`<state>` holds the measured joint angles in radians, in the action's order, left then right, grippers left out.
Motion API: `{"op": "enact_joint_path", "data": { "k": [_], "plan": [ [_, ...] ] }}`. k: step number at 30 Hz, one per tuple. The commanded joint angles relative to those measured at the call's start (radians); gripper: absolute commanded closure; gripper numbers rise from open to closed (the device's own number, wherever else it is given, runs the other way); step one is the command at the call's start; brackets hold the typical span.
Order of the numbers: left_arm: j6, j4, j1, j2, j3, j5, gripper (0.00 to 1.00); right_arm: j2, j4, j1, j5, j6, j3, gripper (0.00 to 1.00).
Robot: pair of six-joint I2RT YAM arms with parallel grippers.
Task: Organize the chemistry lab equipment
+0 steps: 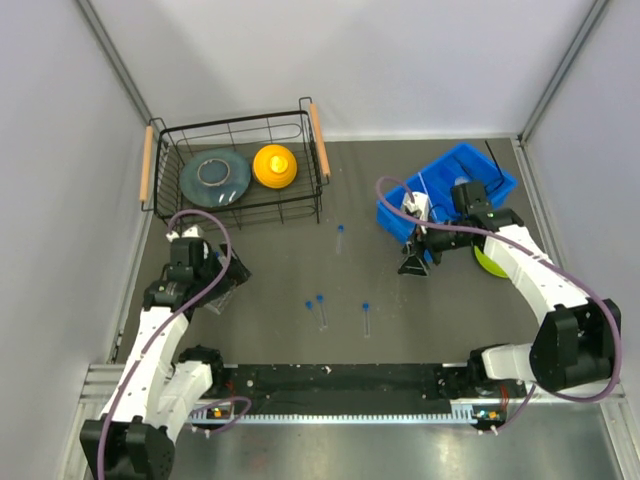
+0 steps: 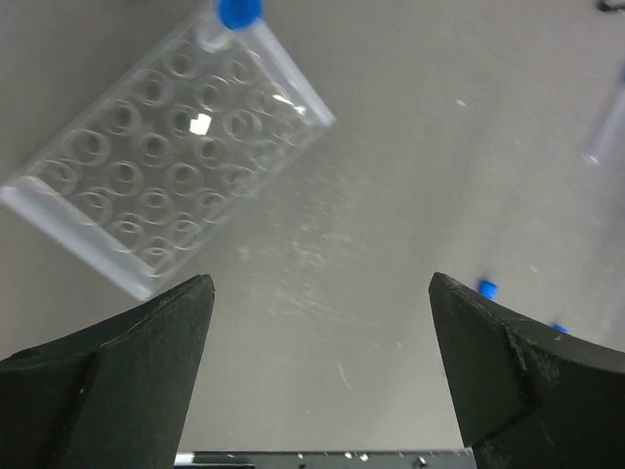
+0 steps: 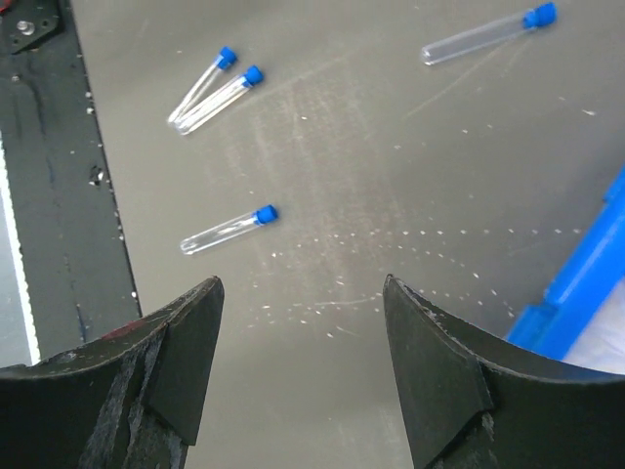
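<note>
Nearest the lens, black fingers (image 3: 186,342) of the right gripper (image 3: 303,293): spread apart, gripping nothing. Same with the left gripper (image 2: 322,293): wide open, nothing held, hanging above the clear rack (image 2: 166,156) with one blue-capped tube (image 2: 237,12) at its far corner. Four test tubes (image 3: 229,230) flat on the table, well apart from the rack. Probably next: fetch a loose one. Come down across its length, pinch mid-body, close gently; expect rolling on the smooth dark table (image 1: 300,340). Beyond: blue bin (image 1: 450,175), wire basket (image 1: 235,125), pale grey walls (image 1: 350,60)
</note>
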<state>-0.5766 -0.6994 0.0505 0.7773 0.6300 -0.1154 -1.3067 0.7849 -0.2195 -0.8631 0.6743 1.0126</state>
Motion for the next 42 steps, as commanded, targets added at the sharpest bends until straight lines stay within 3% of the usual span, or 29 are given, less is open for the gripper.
{"op": "enact_joint_path", "data": {
  "k": [1, 7, 12, 24, 35, 42],
  "plan": [
    [0.047, 0.009, 0.003, 0.04, 0.071, 0.223, 0.02, 0.035, -0.101, -0.001, -0.148, 0.004, -0.026, 0.33],
    [0.066, 0.04, 0.003, 0.114, 0.074, 0.394, 0.01, 0.047, -0.101, 0.0, -0.169, 0.004, -0.035, 0.33],
    [0.125, 0.087, 0.0, 0.18, 0.095, 0.418, 0.01, 0.064, -0.099, -0.001, -0.194, -0.002, -0.035, 0.33],
    [0.308, 0.265, -0.041, 0.347, 0.082, 0.241, 0.01, 0.066, -0.099, 0.0, -0.18, -0.002, -0.034, 0.33],
    [0.314, 0.319, -0.087, 0.422, 0.07, 0.142, 0.03, 0.046, -0.096, -0.001, -0.171, 0.001, -0.034, 0.33],
    [0.276, 0.328, -0.087, 0.393, 0.037, 0.079, 0.05, 0.038, -0.096, 0.0, -0.168, 0.005, -0.034, 0.33]
  ]
}}
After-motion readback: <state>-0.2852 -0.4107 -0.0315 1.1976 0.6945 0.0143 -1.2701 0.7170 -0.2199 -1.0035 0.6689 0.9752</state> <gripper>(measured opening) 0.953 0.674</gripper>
